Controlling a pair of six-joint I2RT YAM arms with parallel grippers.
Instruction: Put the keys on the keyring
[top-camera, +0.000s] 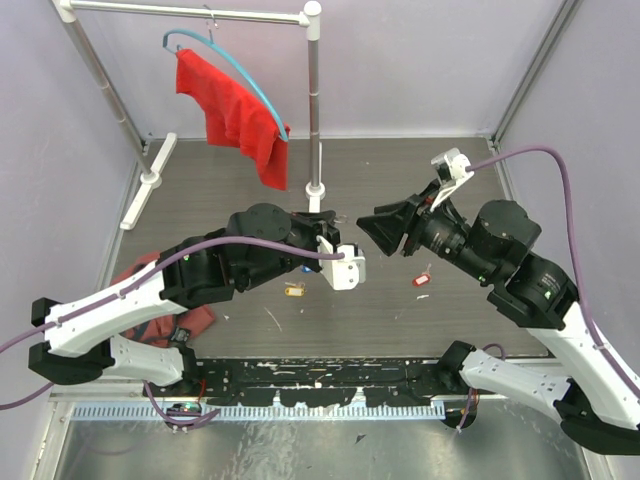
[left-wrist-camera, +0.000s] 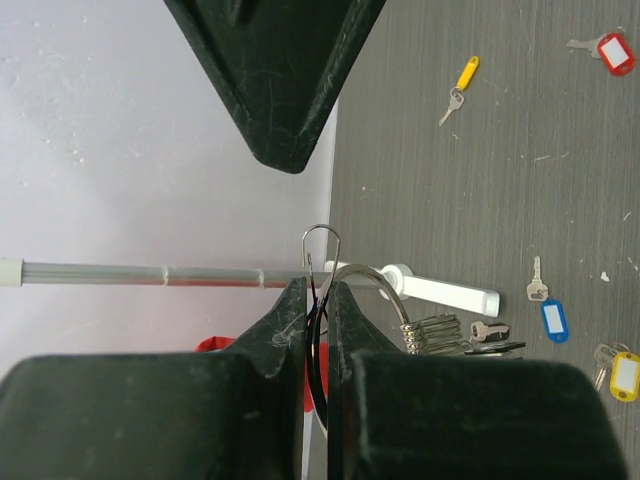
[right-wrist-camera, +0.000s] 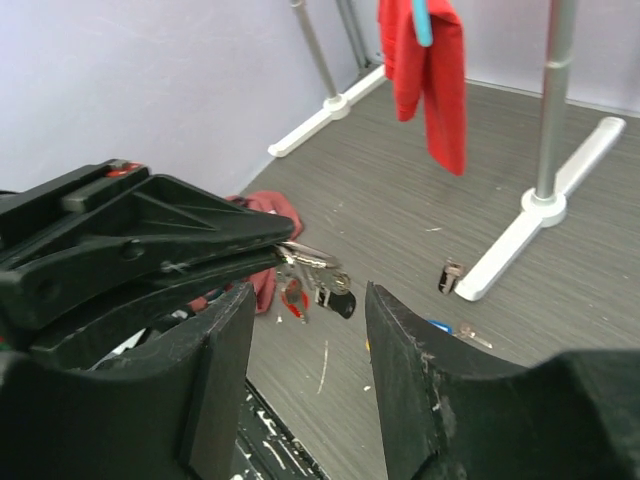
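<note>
Keyring (right-wrist-camera: 308, 256): thin wire loop, held up off the table (top-camera: 400, 170) about mid-scene, just on the near side of the rack's right post. Left gripper (left-wrist-camera: 318, 288) pinches the wire. Its fingers are nearly together, the wire runs through the slit between them, and a small arc pokes out past the tips. Keys (right-wrist-camera: 325, 292) hang in a bunch below the loop. A red tag and a black tag show among them; the rest is too small to sort.

Right gripper (right-wrist-camera: 308, 300): faces the left one from the right, tips close to the ring but apart from it. Jaws wide, nothing between them.

Red key (top-camera: 422, 279): loose on the table, right of centre, just near of the right arm.

Blue key (left-wrist-camera: 550, 316) and yellow key (left-wrist-camera: 624, 373): loose, close together, on the near side of the left gripper, left of centre.

Rack (top-camera: 313, 100): stands along the far side. Red cloth (top-camera: 235, 115) hangs below its bar.
</note>
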